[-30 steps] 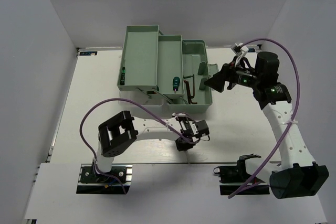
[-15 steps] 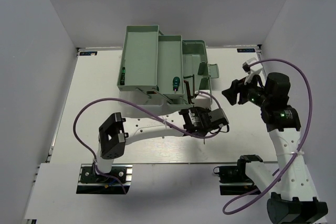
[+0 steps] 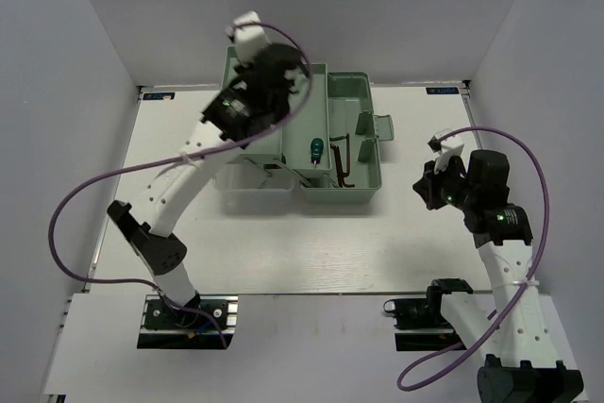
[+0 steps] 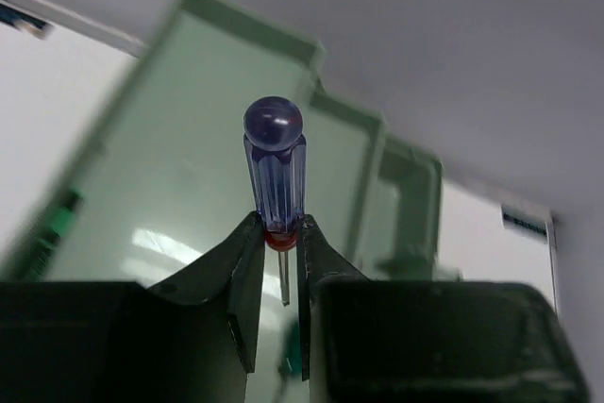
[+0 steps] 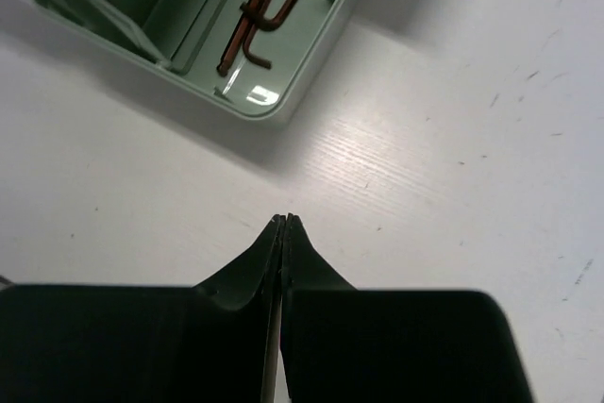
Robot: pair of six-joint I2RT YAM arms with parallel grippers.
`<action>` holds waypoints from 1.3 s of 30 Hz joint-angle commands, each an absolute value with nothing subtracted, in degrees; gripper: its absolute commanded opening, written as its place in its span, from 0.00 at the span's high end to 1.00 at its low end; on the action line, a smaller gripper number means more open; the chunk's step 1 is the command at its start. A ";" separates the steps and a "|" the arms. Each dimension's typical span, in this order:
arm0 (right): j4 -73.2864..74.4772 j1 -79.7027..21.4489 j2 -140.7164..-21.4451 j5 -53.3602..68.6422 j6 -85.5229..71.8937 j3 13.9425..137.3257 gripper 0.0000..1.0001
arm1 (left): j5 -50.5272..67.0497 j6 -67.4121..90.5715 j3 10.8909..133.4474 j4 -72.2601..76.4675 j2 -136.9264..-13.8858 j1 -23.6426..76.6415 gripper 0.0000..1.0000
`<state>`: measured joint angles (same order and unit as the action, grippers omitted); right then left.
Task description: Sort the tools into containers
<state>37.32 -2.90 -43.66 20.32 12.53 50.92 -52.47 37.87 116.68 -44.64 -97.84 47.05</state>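
Observation:
My left gripper (image 4: 278, 233) is shut on a thin pen-like screwdriver (image 4: 275, 167) with a clear blue handle and a red collar. It holds it above the far-left mint tray (image 4: 179, 167), handle pointing away. From above, that gripper (image 3: 241, 106) hangs over the left tray (image 3: 250, 63). A green-handled screwdriver (image 3: 316, 148) lies in the middle tray. Dark hex keys (image 3: 344, 162) lie in the toolbox base (image 3: 373, 181). My right gripper (image 3: 425, 191) is shut and empty over bare table, right of the toolbox. Its wrist view shows the gripper (image 5: 285, 219) well away from the hex keys (image 5: 274, 7).
The toolbox's base corner (image 5: 283, 101) is just ahead of my right gripper. White walls close the table at the back and both sides. The left arm's purple cable (image 3: 85, 195) loops over the table's left part.
My left arm swung up from the table in front of the toolbox to above the left tray, screwdriver in grip. My right gripper pulled back from the toolbox and shut.

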 commanded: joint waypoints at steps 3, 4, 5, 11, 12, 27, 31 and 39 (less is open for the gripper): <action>40.43 -3.08 -45.61 30.21 16.69 49.92 0.99 | -48.53 29.44 122.95 -46.14 -100.71 36.23 1.00; 40.60 -2.99 -46.14 31.45 17.05 50.44 0.92 | -45.99 29.44 122.96 -46.84 -101.33 34.91 1.00; 41.04 -3.08 -47.01 33.90 17.75 50.45 0.87 | -44.84 28.92 122.96 -46.85 -101.95 33.67 1.00; 42.53 -3.60 -53.34 43.85 18.89 54.75 0.68 | -35.34 28.92 121.64 -48.43 -105.90 28.30 1.00; 42.80 -3.95 -54.92 45.25 19.24 55.71 0.66 | -34.46 28.92 121.64 -48.43 -106.52 27.43 1.00; 40.17 -12.65 -65.82 51.31 25.92 63.71 0.33 | -17.50 25.66 128.40 -52.03 -109.61 21.01 0.13; 39.99 -20.19 -69.34 57.47 42.48 65.57 0.33 | -20.47 25.14 128.50 -51.50 -101.56 20.48 0.12; 31.91 -41.10 -76.90 46.69 64.68 68.03 0.33 | -28.31 36.97 92.37 -58.43 -65.03 20.48 1.00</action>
<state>36.77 -35.90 -74.91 50.04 54.15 64.79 -25.08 30.13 103.66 -52.97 -80.16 20.82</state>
